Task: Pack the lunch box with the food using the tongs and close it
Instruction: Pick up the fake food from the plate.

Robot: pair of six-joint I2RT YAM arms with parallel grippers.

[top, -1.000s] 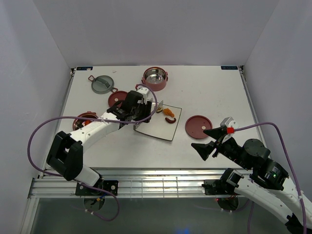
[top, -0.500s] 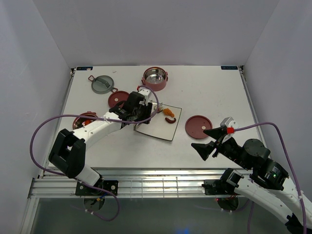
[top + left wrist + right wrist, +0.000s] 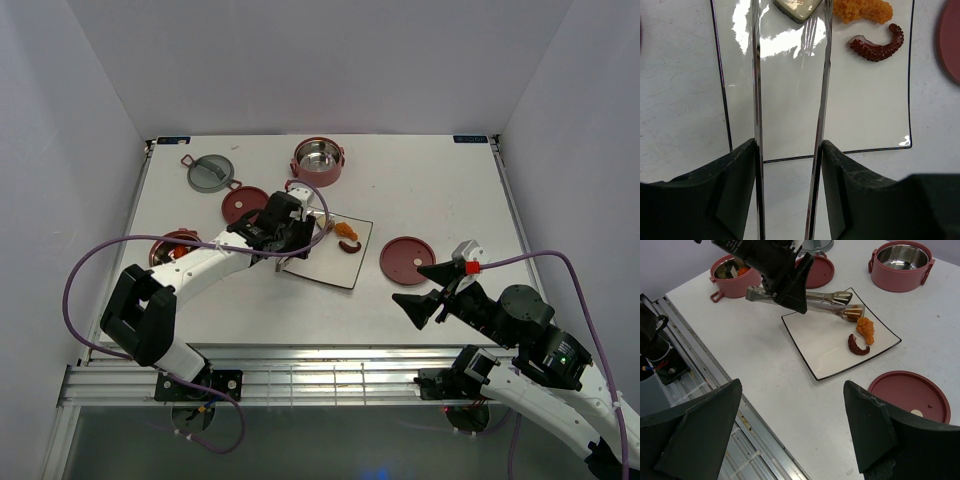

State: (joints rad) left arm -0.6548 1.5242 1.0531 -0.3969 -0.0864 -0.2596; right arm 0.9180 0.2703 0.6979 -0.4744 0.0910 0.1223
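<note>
My left gripper (image 3: pixel 789 150) is part open around the silvery tongs (image 3: pixel 756 75), one finger pressing on each arm. The tongs reach over the square plate (image 3: pixel 790 115). Their tips stand either side of a black-and-white food piece (image 3: pixel 797 7). An orange fried piece (image 3: pixel 862 10) and a dark red tentacle (image 3: pixel 877 47) lie just right of it. One red lunch box bowl (image 3: pixel 172 245) at the left holds food; the other (image 3: pixel 318 160) at the back shows bare steel. My right gripper (image 3: pixel 430 290) hangs open and empty near the front right.
Two red disc lids lie flat: one (image 3: pixel 244 203) behind the left arm, one (image 3: pixel 408 259) right of the plate. The grey-green top lid (image 3: pixel 211 171) rests at the back left. A purple cable loops over the left arm. The table's metal front rail (image 3: pixel 715 405) runs below my right gripper.
My left gripper has come down a little with the tongs. The right arm has not moved.
</note>
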